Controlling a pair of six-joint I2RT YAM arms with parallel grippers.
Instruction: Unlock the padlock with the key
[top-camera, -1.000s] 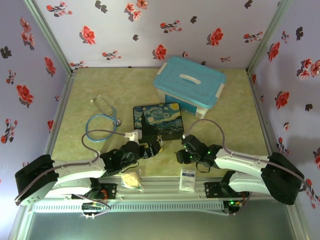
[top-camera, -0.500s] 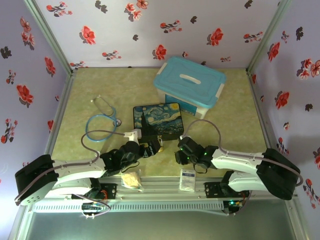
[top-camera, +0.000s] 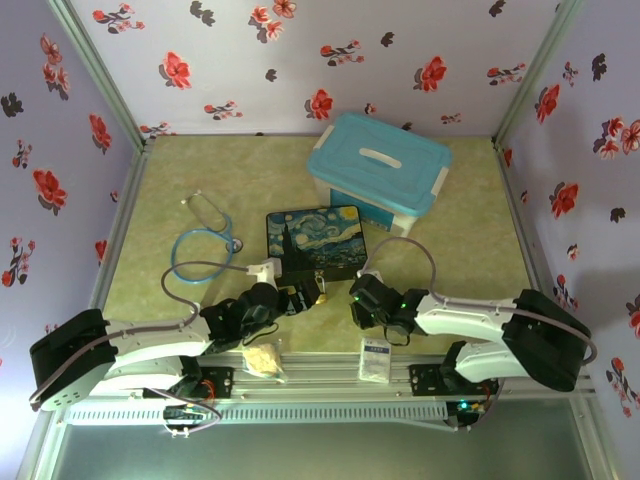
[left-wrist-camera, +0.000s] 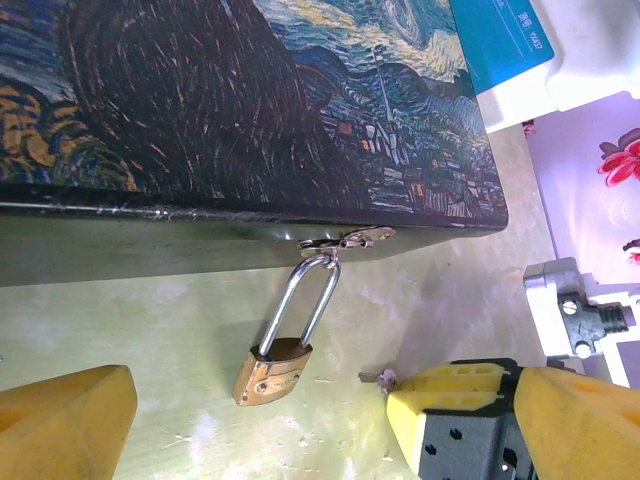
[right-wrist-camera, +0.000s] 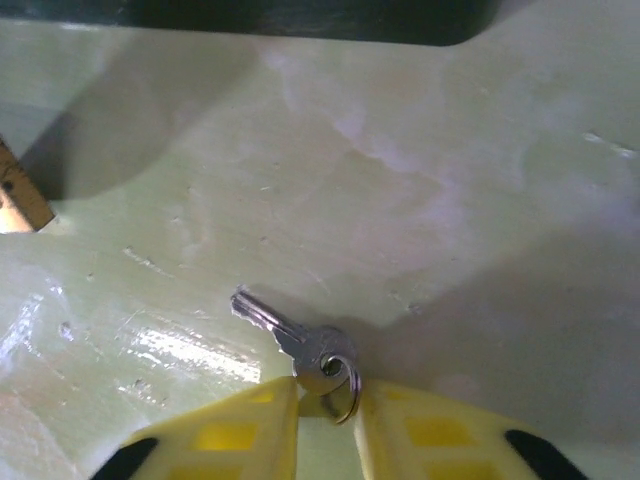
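**Operator:** What does the top external view show?

**Guide:** Your left gripper (top-camera: 298, 297) sits raised and your right gripper (top-camera: 362, 300) low at the near side of the dark, painted rectangular box (top-camera: 315, 240).

**Operator:** And the left wrist view?

**Guide:** The small brass-gold padlock (left-wrist-camera: 272, 370) hangs by its thin silver shackle (left-wrist-camera: 303, 298) from the box's clasp (left-wrist-camera: 350, 238). Its body rests on the table (left-wrist-camera: 180, 330). Your left gripper (left-wrist-camera: 310, 425) is spread wide and empty, and the padlock lies untouched ahead of its fingers.

**Operator:** The right wrist view?

**Guide:** The thin grey metal key (right-wrist-camera: 290, 335) points blade-out from your right gripper (right-wrist-camera: 325, 405). The jaws are nearly closed about its bow. Whether they clamp it, I cannot tell.

**Operator:** What are the risks?

**Guide:** A hold only at the fingertips may let the key twist. An unsteadied padlock may swing aside when you push.
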